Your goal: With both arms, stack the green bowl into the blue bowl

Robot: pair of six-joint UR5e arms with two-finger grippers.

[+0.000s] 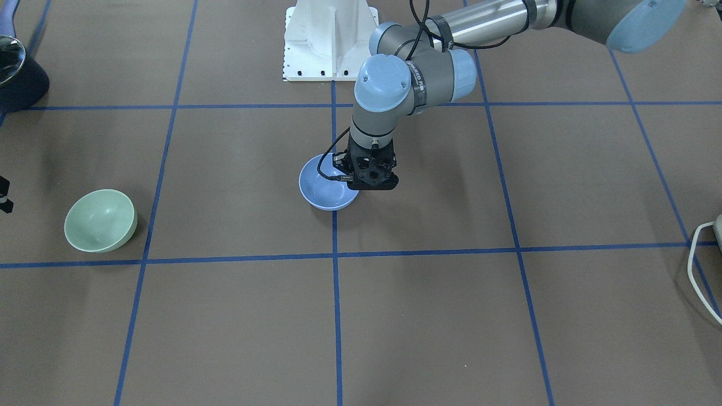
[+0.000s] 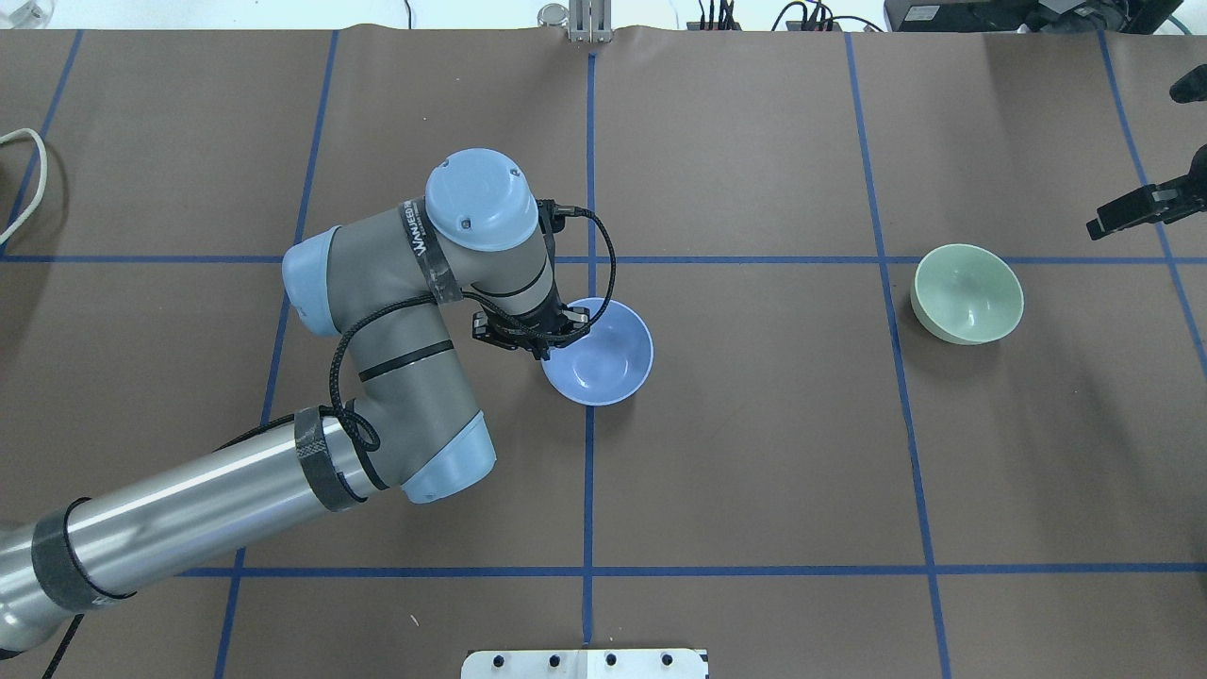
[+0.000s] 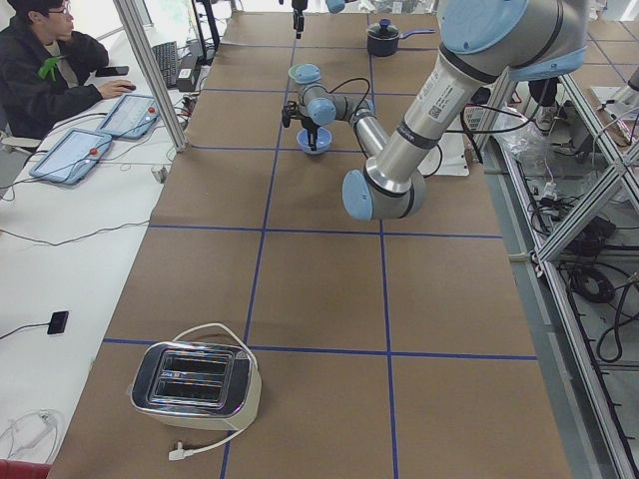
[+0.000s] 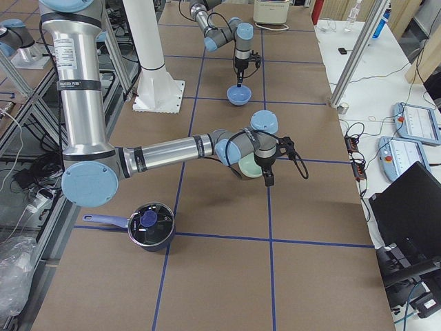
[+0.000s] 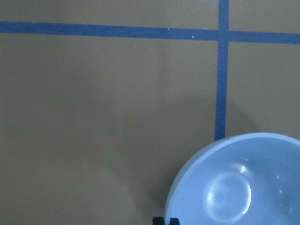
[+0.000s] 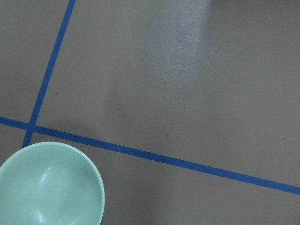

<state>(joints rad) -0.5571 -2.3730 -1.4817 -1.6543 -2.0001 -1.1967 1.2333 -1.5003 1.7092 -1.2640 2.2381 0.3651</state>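
Observation:
The blue bowl rests at the table's middle on a blue tape line; it also shows in the overhead view. My left gripper points down at its rim, jaws close together on the rim, as the left wrist view shows beside the bowl. The green bowl sits alone on the table on my right side. My right gripper hovers just beyond it, apart from it. It is wide open. The right wrist view shows the green bowl at its lower left.
A dark pot with a lid stands at my right end of the table. A toaster and its white cable are at my left end. The white base mount is behind the blue bowl. An operator sits beside the table.

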